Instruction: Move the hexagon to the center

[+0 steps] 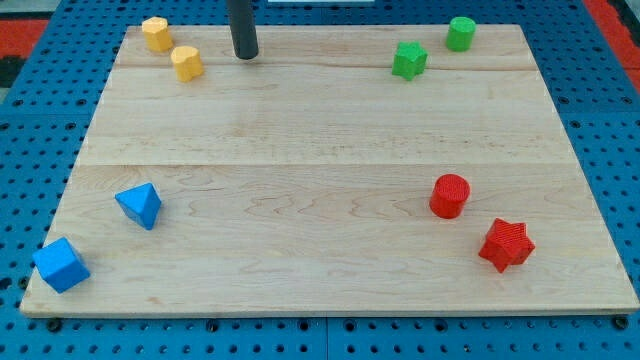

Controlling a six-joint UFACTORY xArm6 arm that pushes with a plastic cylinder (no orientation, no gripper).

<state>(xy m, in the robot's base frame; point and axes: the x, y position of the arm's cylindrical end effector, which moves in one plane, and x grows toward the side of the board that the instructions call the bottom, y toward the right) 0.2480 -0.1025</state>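
Two yellow blocks lie at the view's top left. The nearer one (pixel 186 62) looks like a heart. The other yellow block (pixel 156 33), up and to its left, looks like a hexagon. My tip (pixel 244 56) rests on the wooden board (pixel 320 180) at the top edge, a short gap to the right of the yellow heart and not touching it. The dark rod rises out of the view's top.
A green star (pixel 409 60) and a green cylinder (pixel 461 33) sit at the top right. A red cylinder (pixel 450 195) and a red star (pixel 506 245) sit at the lower right. A blue triangular block (pixel 140 205) and a blue cube (pixel 61 265) sit at the lower left.
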